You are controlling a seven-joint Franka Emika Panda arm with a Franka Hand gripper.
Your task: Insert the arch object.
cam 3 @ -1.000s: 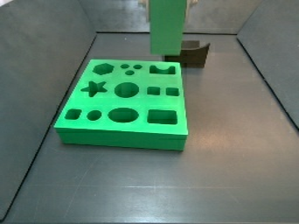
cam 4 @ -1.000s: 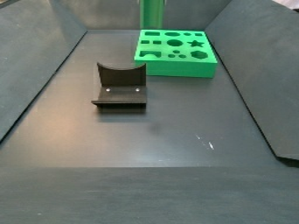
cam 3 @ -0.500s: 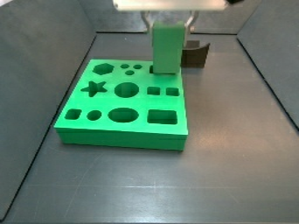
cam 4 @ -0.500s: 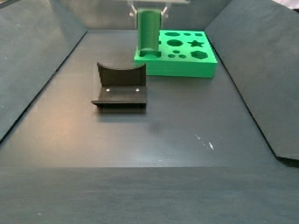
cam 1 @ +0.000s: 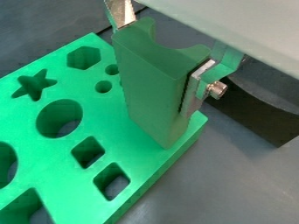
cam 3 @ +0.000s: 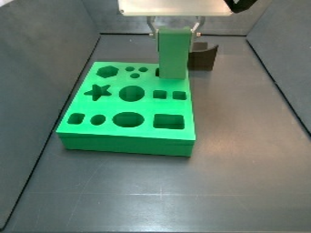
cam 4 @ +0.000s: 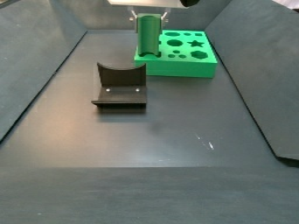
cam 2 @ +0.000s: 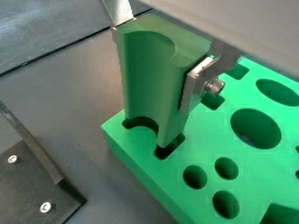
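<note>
Green arch object [cam 2: 149,96] is standing upright, long axis vertical, clamped between the pincer [cam 2: 162,52] plates. Its lower end is just over the arch-shaped hole at the green board [cam 3: 127,138] corner nearest the fixture [cam 4: 117,85].

The green board [cam 3: 129,102] is seen from above in both side views, near in one, far in another [cam 4: 177,52]. It is seen close up in both wrist views, beside the hand [cam 1: 158,54].

text: none legible | labels/brands/numbers: none on green board [cam 3: 131,102], green arch piece [cam 1: 158,92], fixture [cam 4: 119,86] or hand [cam 2: 163,48]
</note>
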